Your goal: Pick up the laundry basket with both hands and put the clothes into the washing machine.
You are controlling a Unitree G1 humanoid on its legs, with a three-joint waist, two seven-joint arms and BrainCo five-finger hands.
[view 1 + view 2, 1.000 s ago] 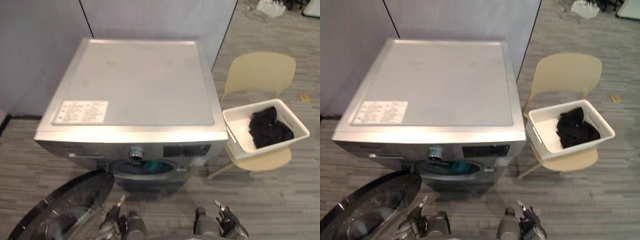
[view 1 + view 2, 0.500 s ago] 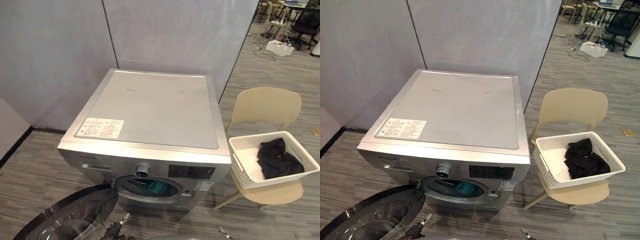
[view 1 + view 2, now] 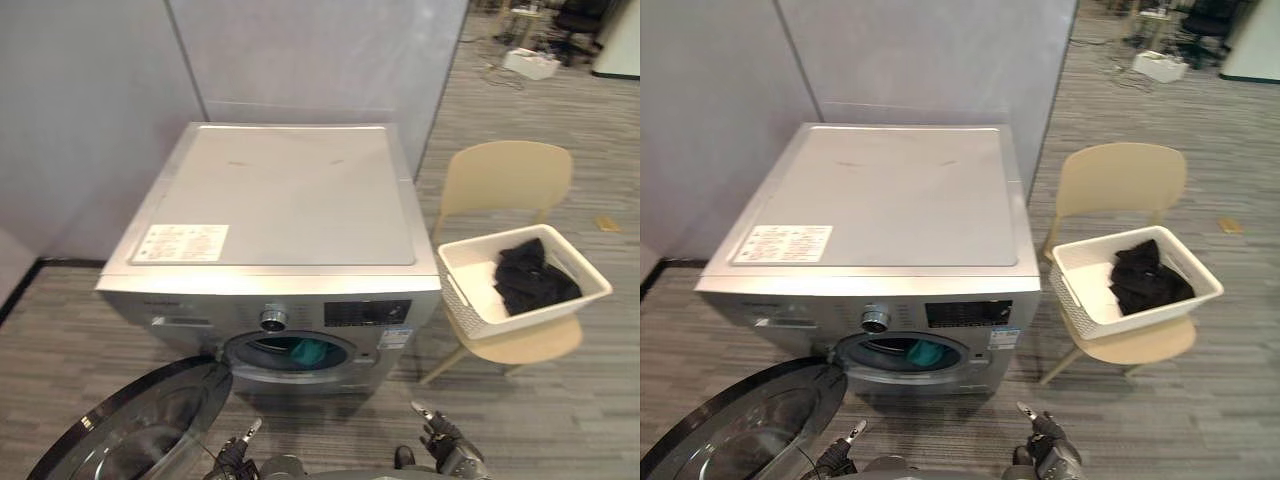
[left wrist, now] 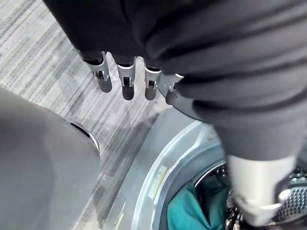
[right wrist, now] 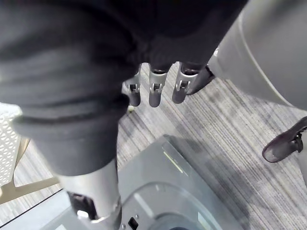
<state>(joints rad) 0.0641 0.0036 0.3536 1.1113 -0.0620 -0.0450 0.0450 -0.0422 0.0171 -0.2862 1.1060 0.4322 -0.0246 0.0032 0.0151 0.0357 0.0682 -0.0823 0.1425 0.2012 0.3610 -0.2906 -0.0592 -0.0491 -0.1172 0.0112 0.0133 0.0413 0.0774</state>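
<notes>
Your left robot hand [image 3: 236,461] and right robot hand [image 3: 447,451] hung loose-fingered before the washing machine [image 3: 280,195]; the laundry basket [image 3: 470,305] of clothes [image 3: 535,275] sat on a chair [image 3: 505,175].

Open washer door [image 3: 140,430] blocks my left side. Drum mouth [image 3: 290,352] unobstructed ahead, teal cloth [image 3: 308,351] inside. Bare floor [image 3: 560,410] leads right to basket [image 3: 462,300] on chair [image 3: 505,178].

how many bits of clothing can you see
2: a black bundle in the laundry basket on the chair, a teal garment inside the washing machine; more may be hidden.
</notes>
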